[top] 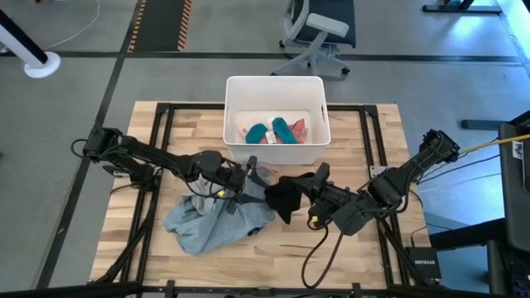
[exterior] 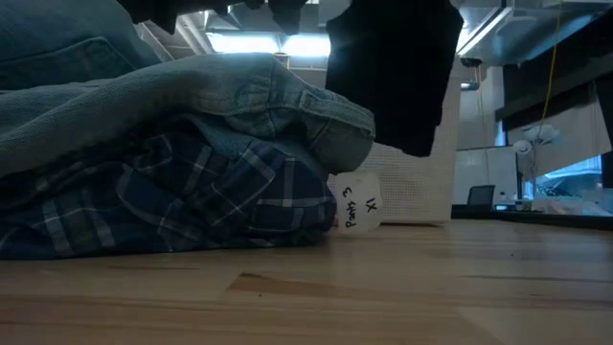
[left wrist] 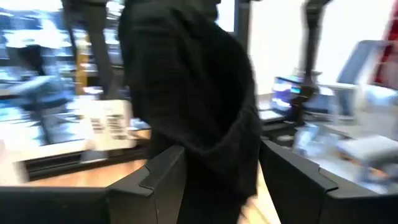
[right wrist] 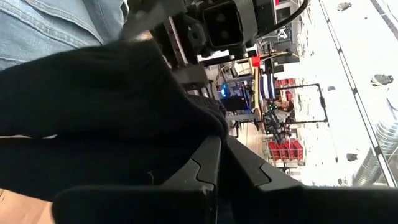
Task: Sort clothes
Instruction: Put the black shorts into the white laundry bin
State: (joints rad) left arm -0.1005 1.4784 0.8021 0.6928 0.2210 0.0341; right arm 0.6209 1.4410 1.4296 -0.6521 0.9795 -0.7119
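Teal and pink pieces [top: 280,130] already lie in the bin [top: 233,108]; right gripper [top: 312,185] pinches a black piece [top: 286,197], left gripper [top: 248,176] spread (denim [top: 211,222] and plaid [exterior: 163,196] remain).

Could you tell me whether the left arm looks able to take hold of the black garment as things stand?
Probably yes. The left pincer is open, and the black garment hangs right between its fingers in the left wrist view. The right pincer holds it clear of the table, so nothing seems in the way.
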